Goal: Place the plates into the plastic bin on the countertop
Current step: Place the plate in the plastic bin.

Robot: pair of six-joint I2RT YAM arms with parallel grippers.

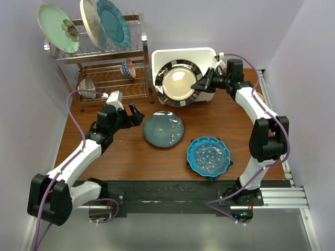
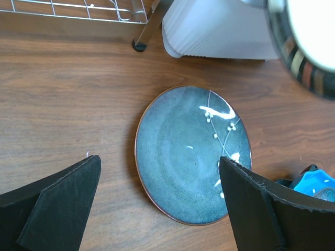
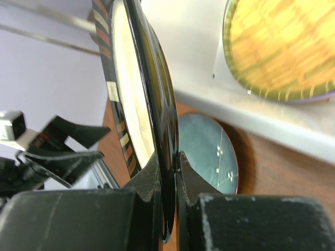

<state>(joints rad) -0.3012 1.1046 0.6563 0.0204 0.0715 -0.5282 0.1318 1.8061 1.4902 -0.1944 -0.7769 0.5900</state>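
Dark-rimmed cream plate [image 1: 179, 82], glossy, round, white plastic bin [image 1: 205, 54]

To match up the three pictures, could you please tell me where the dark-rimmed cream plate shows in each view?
Top external: upper middle, the dark-rimmed cream plate tilted over the plastic bin, the right gripper on its right rim.
Left wrist: top right corner, only part of it.
Right wrist: left of centre, edge-on, pinched between the fingers.
Shared landmark: the teal plate lying flat on the countertop.
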